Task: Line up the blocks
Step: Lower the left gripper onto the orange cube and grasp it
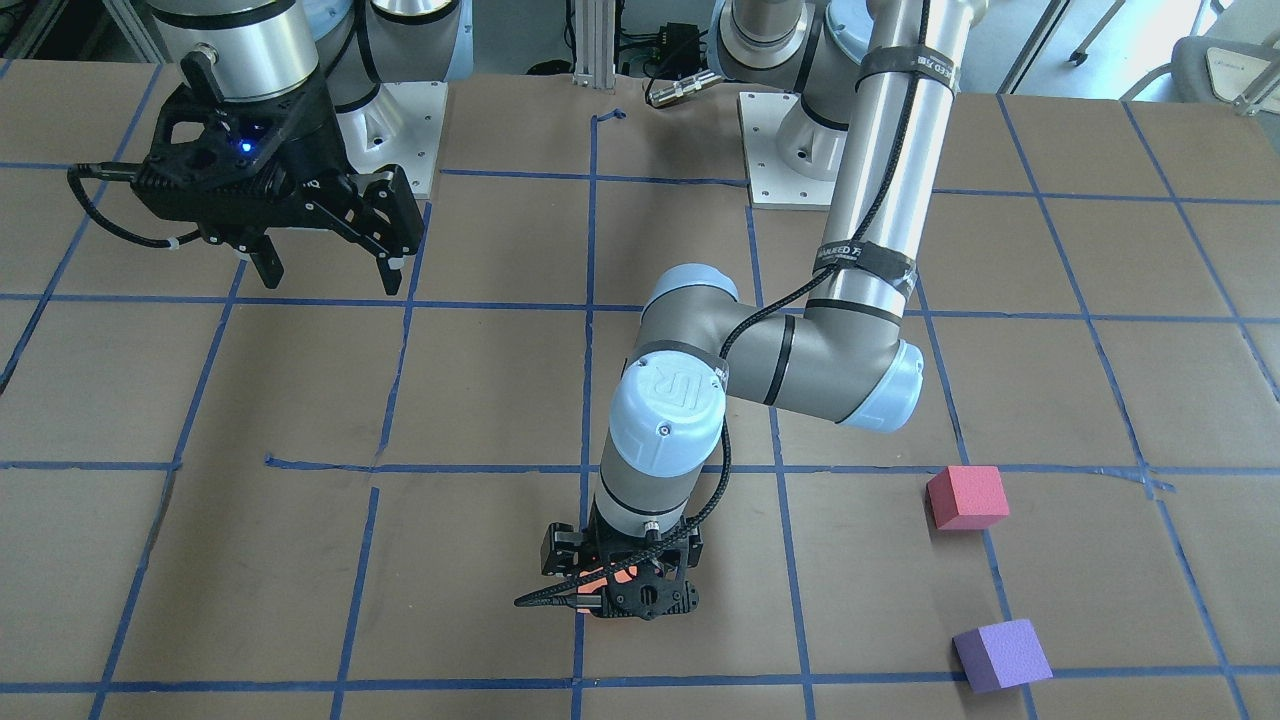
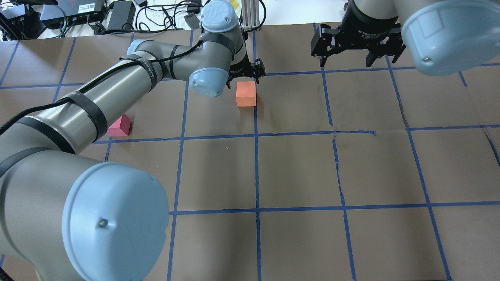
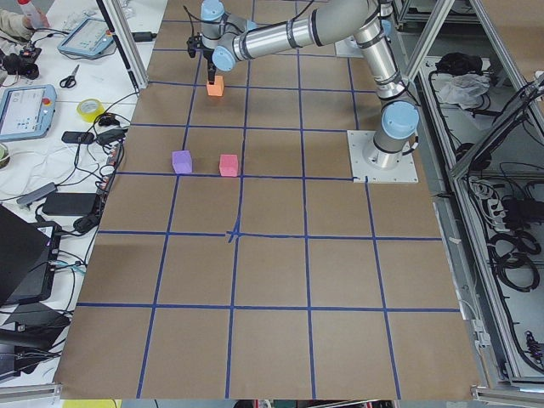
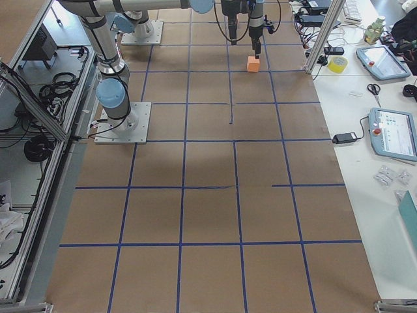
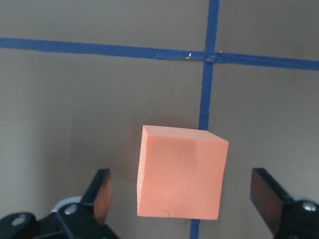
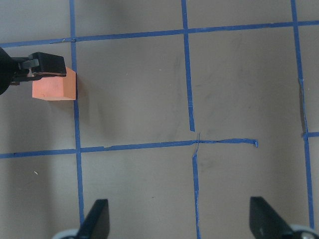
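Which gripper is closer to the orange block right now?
Left. The left gripper is open just above the orange block, not touching it. The right gripper hangs open far off, near its own base.

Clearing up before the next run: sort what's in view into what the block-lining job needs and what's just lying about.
Job: orange block, below the fingers of the open left claw; pinkish-red block; purple block.
Lying about: yellow tape roll, scissors, teach pendant.
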`<move>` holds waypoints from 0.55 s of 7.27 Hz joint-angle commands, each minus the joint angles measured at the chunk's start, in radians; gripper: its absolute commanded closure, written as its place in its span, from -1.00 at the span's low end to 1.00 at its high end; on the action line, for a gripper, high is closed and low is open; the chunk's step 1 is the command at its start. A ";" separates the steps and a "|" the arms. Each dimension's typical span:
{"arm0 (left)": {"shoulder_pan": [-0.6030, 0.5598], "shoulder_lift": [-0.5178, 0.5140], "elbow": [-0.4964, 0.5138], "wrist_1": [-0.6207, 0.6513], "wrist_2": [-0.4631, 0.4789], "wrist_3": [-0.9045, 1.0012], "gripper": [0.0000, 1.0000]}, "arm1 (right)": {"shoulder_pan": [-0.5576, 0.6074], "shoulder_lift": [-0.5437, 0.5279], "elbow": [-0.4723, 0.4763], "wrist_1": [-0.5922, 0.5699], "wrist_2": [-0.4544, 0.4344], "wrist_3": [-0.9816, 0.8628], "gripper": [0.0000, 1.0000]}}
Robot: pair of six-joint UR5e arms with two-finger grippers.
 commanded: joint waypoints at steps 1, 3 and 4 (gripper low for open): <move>-0.004 -0.034 0.001 0.039 0.000 -0.007 -1.00 | 0.000 0.001 0.000 -0.003 0.003 0.001 -1.00; -0.004 -0.048 0.001 0.039 -0.001 -0.001 -1.00 | 0.000 0.000 0.000 0.000 0.001 0.001 -1.00; -0.004 -0.051 -0.005 0.037 0.003 -0.015 -1.00 | 0.000 0.000 0.000 0.000 0.001 0.001 -1.00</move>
